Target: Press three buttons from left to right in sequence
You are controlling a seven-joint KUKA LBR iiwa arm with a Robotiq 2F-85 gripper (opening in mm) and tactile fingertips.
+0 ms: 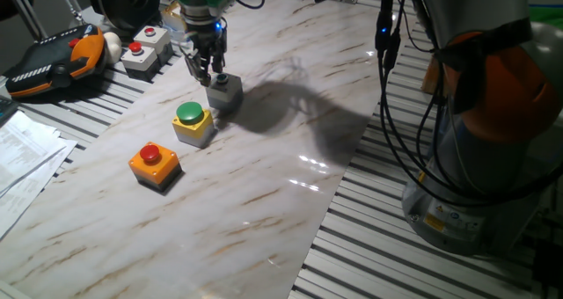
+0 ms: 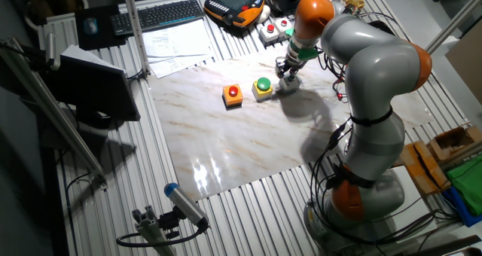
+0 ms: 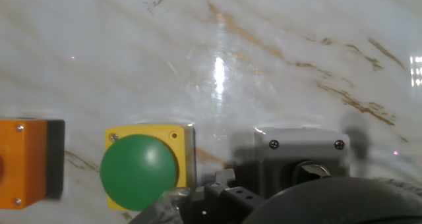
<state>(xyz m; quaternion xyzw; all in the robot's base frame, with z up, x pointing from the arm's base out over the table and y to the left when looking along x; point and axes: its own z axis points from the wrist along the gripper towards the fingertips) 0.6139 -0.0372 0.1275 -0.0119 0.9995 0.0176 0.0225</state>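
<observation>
Nearest the hand camera, the grey box with the tiny black button (image 3: 304, 161) sits rightmost on the marble desk (image 1: 264, 185), directly under the tool (image 1: 204, 70); finger spacing can't be told. Press straight down, centred, gently.

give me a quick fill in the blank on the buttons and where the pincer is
1. The pincer is over the ____ box.
2. The yellow box carries a wide ____ button.
3. The middle box of the three on the marble is ____.
4. The orange box has a ____ button.

Missing words: grey; green; yellow; red
</observation>
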